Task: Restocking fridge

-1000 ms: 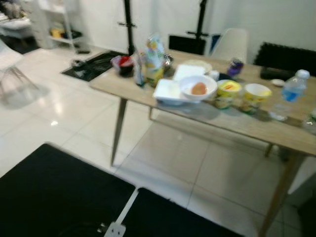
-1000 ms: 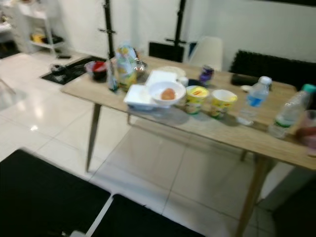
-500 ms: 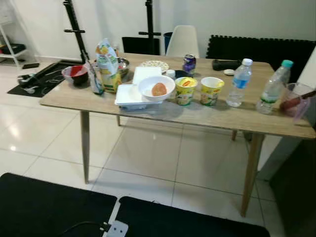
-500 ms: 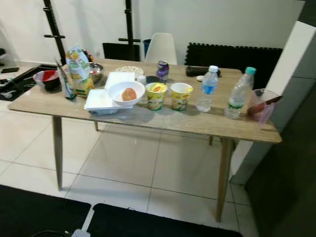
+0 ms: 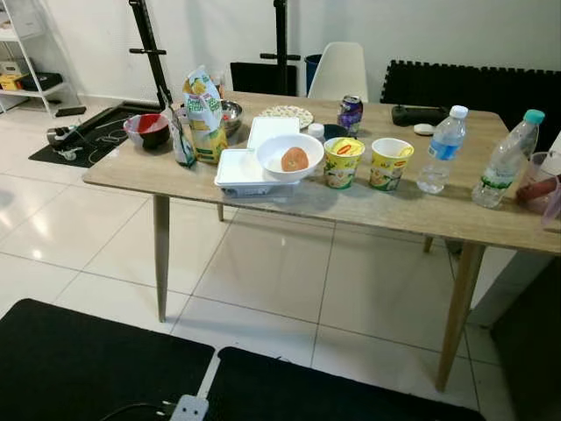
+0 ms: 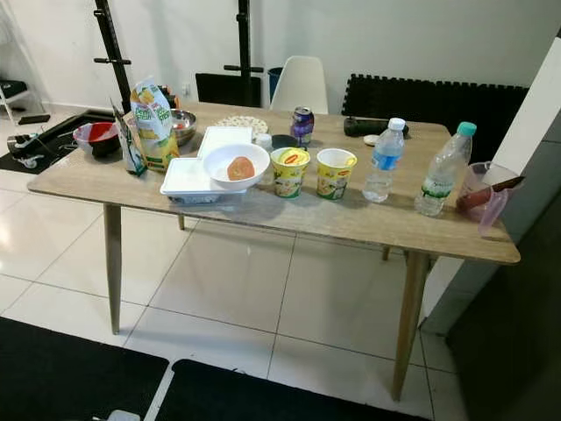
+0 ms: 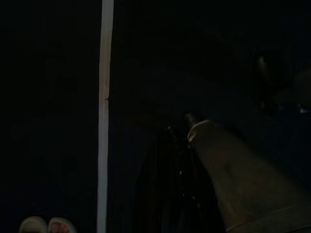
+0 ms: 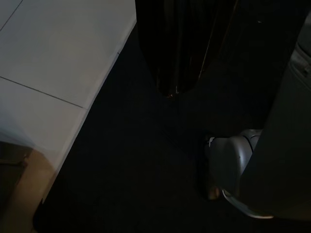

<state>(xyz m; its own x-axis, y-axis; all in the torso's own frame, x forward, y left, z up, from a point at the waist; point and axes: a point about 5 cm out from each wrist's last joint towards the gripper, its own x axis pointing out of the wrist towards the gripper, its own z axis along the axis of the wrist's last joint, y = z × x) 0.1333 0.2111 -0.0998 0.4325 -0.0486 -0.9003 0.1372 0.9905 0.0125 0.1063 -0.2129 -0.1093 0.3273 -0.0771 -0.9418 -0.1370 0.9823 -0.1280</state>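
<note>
My arms hang idle over the black mat [image 8: 121, 184]; my right gripper [image 8: 172, 73] and left gripper [image 7: 175, 184] point at the floor, too dark to tell their spread. Well ahead, the wooden table [image 6: 263, 215] holds two water bottles [image 6: 383, 161], two yellow cups [image 6: 289, 171] and a white bowl [image 6: 235, 167].

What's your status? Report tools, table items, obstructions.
Both tools hang idle over dark mats, fingers unclear. Two water bottles and noodle cups untouched on table. Tiled floor between.
</note>
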